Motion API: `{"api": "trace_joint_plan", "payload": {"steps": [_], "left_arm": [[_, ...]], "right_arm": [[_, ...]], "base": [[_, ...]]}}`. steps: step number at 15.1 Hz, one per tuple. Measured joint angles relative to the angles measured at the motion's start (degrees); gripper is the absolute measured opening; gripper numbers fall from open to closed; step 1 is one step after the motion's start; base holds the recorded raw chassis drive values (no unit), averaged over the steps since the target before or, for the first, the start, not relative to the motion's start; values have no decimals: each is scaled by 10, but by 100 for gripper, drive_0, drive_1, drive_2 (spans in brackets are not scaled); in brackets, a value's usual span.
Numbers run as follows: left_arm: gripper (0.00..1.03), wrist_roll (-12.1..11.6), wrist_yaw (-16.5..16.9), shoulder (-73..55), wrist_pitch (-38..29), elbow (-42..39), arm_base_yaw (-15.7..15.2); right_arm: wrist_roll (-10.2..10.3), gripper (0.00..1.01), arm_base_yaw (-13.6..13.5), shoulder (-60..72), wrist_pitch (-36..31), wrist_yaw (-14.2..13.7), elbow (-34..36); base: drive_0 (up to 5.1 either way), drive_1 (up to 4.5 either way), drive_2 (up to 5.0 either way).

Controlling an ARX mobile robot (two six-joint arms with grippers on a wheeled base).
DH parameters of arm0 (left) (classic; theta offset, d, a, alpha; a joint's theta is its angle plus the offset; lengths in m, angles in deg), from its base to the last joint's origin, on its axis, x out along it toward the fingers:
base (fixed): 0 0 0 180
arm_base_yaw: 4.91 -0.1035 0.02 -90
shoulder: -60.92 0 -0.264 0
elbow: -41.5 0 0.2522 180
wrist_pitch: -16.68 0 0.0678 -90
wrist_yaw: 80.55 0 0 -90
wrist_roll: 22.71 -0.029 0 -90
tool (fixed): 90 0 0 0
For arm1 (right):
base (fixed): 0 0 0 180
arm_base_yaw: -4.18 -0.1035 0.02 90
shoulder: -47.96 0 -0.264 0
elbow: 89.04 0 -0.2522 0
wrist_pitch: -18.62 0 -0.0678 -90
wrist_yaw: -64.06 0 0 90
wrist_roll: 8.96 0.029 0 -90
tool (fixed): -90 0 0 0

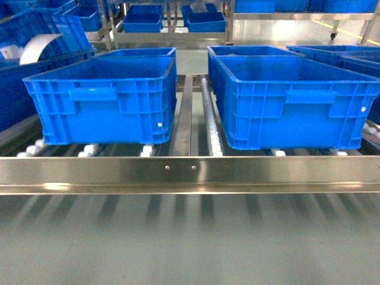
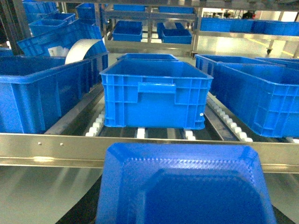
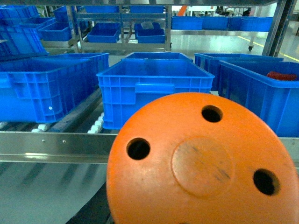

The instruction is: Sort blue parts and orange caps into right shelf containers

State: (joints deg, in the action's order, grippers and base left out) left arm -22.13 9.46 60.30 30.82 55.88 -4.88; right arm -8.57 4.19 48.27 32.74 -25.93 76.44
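We see two blue crates [image 1: 107,98] mid-frame on the shelf rollers [image 1: 209,127], an orange cap [image 3: 201,163] filling lower right, a blue part [image 2: 184,186] at bottom centre, the cap and the blue part most likely held in the end effectors.

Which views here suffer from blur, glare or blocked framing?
Head view: the floor below the steel rail is streaked and soft, and the rail carries glare. Left wrist view: a blurred blue part blocks the bottom. Right wrist view: an orange cap fills the lower frame, hiding that end effector; the crates behind stay fairly sharp.
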Motion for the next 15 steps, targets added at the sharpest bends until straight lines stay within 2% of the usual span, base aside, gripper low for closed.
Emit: {"api": "trace_joint_plan", "payload": {"steps": [10,15], "left_arm": [[42,0,0,0,0,0,0],[42,0,0,0,0,0,0]], "right_arm": [[0,45,0,0,0,0,0],[0,45,0,0,0,0,0]], "base": [[4,4,4],[4,426,-419]]}}
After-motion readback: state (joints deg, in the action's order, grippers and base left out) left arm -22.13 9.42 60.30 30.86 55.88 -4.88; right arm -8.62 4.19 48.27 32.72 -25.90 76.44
